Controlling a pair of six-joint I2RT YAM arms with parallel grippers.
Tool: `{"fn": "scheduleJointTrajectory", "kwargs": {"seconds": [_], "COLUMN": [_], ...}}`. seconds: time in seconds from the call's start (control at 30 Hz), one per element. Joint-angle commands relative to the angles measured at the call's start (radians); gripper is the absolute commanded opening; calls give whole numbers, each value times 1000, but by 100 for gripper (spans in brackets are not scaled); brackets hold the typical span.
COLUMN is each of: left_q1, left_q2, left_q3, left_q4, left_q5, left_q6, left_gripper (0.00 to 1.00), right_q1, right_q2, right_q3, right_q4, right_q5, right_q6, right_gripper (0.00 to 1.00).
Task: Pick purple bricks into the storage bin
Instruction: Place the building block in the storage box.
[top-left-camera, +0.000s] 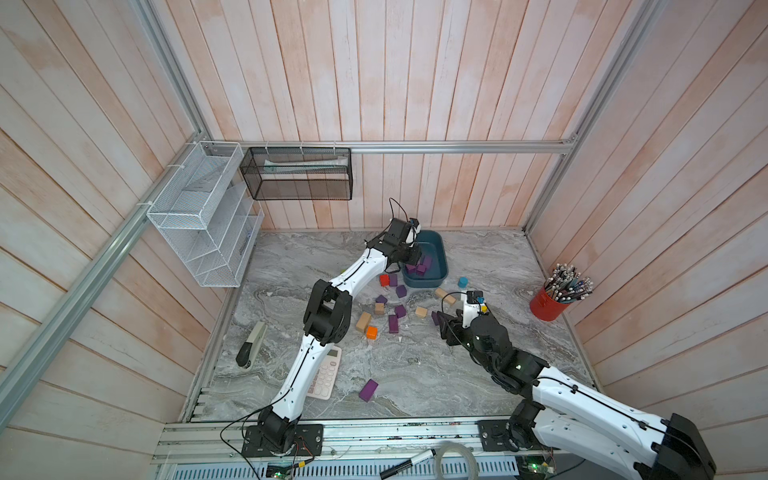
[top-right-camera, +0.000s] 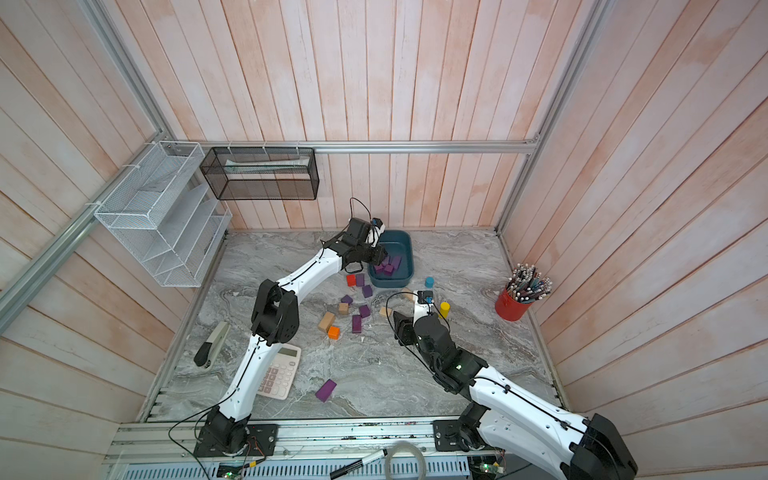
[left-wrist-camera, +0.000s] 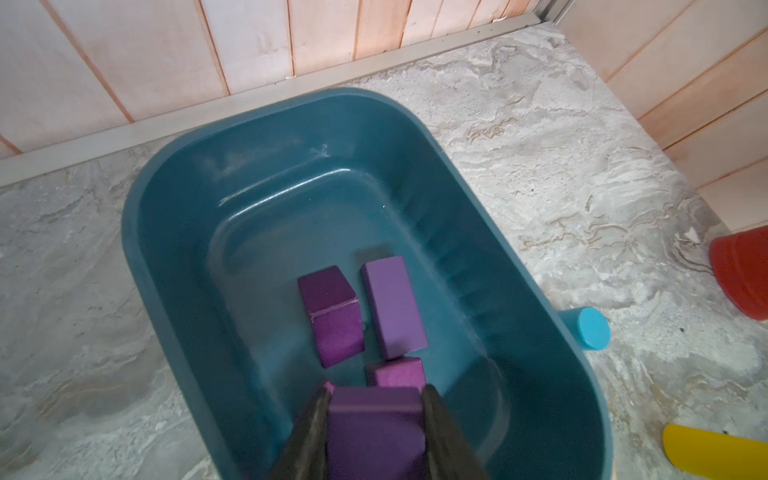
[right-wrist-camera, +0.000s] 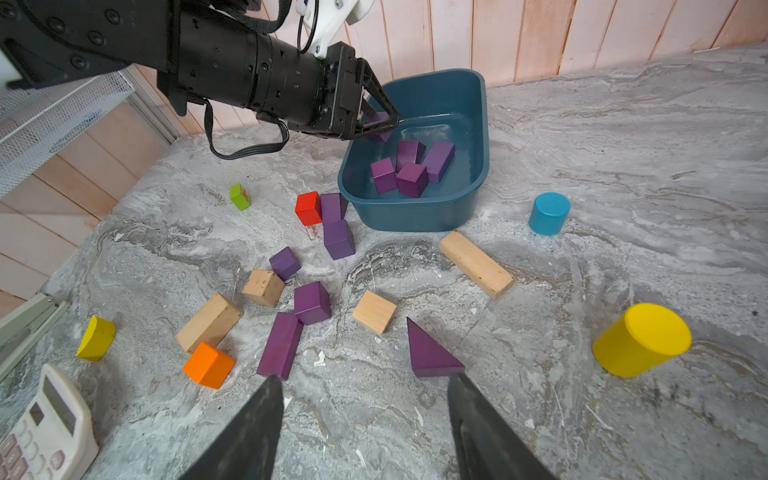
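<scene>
We see the left gripper hanging over the left side of the teal bin, its jaws pressed against a purple brick held between them. Four more purple bricks lie inside the bin. Our right gripper hovers half open and empty just short of a purple wedge on the table, with other purple bricks scattered nearby.

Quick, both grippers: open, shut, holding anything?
Left gripper: shut on a purple brick over the storage bin.
Right gripper: open, empty.
</scene>
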Motion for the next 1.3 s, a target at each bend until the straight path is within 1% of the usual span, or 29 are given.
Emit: {"fn": "scheduleJointTrajectory", "kwargs": {"seconds": [0.0,0.33,0.6,0.73,0.87,0.93,1.07,1.17,1.27], "left_q1": [-1,-1,-1,-2,-2,-1,-1,-1,-3], "left_q2": [28,62,79,85,91,90,72,43,10], "left_q3": [23,48,69,68,74,74,65,44,32], "left_q4": [-35,-64,-72,-62,-63,-62,-54,-36,-24], "left_q5": [-44,-55,-90,-104,-111,-107,-100,-94,-87], "left_q6": [-21,-45,-52,-58,-56,-57,-58,-57,-54], "left_gripper": [36,37,37,41,42,45,58,64,67], "right_q1": [-3,-4,-4,-3,-3,-4,-5,-9,-19], "right_q2": [-14,-21,-23,-22,-23,-20,-6,11,41], "right_q3": [-17,-23,-29,-28,-28,-28,-22,-14,3], "right_q4": [22,31,39,42,47,47,53,59,47], "right_q5": [0,-1,-5,-5,-4,-1,0,-2,-4], "right_q6": [-6,-5,-8,-13,-18,-21,-26,-27,-18], "right_gripper": [65,65,65,65,65,65,65,65,65]}}
